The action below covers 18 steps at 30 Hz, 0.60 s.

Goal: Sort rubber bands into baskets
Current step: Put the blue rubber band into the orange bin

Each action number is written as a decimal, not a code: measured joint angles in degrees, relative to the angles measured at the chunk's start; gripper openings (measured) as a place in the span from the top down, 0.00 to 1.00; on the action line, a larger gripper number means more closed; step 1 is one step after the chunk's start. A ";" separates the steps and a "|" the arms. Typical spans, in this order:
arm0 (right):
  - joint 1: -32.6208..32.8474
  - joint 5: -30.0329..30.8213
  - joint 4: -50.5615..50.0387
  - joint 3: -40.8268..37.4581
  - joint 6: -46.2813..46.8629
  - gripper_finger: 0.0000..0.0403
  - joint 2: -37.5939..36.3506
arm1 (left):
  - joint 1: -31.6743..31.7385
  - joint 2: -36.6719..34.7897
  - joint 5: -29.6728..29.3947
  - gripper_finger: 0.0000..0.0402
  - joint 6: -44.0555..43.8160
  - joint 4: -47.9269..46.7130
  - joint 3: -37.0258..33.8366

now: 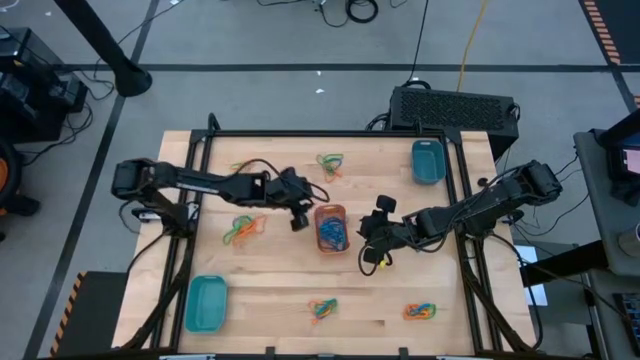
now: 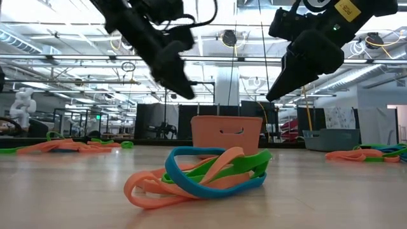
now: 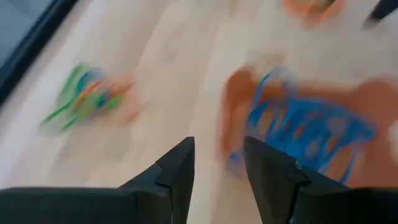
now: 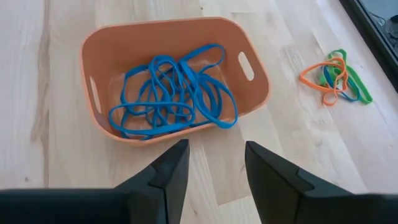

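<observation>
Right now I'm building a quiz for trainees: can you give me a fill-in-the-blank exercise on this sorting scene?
1. The orange basket holds only ____ rubber bands.
2. The number of teal baskets on the table is ____.
3. The right end effector, empty, has its fingers ____.
4. Both teal baskets look ____ inside.

Missing words: blue; two; open; empty

Robotics lab or industrial hall, shown by exposed ceiling trusses (image 2: 76,60), grey floor (image 1: 260,40) strewn with cables (image 1: 350,12), framed wooden bench (image 1: 280,300), white humanoid robot (image 2: 23,102) in the background
</observation>
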 joint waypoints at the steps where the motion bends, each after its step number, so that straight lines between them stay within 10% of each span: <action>1: 0.00 0.02 0.14 0.00 0.00 0.63 0.00 | 0.49 -0.96 -0.92 0.64 0.07 -1.41 0.00; 18: -0.02 -3.36 3.93 -0.02 2.05 0.63 0.00 | -7.10 -13.35 3.08 0.64 -19.43 -45.73 -1.75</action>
